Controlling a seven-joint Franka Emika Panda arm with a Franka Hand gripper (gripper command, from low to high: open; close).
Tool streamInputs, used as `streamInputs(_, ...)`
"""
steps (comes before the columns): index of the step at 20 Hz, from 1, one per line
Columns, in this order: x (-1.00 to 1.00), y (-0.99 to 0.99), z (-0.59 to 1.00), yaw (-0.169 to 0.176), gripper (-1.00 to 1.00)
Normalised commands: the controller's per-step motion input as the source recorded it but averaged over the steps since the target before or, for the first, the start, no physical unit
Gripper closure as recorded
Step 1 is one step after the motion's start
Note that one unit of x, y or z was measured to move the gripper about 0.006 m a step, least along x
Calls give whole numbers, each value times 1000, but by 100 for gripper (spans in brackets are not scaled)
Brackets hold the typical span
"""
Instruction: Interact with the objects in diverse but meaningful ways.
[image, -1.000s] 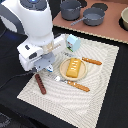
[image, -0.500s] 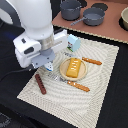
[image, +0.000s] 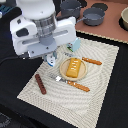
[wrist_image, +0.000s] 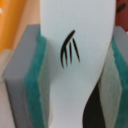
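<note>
White bone-shaped piece (wrist_image: 75, 65) is pinched between the claw (image: 51, 59) pads at centre-left of the exterior view, beside the plate (image: 64, 74); its narrow waist could let it twist or slip.

My pads (wrist_image: 32, 85) pinch the white bone (wrist_image: 75, 65), which bears a black claw mark. The ridged orange block (image: 73, 67) lies on a plate. At its eight o'clock, the brown stick (image: 40, 84); at twelve, the blue carton (image: 76, 46).
</note>
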Motion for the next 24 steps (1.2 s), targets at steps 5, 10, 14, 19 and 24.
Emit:
streamInputs(5,830,-617,378,-76,100)
streamInputs(10,739,-670,47,-76,100)
streamInputs(14,708,-666,0,-72,100)
streamInputs(19,706,-671,-8,-72,100)
streamInputs(24,705,-395,-163,-64,100)
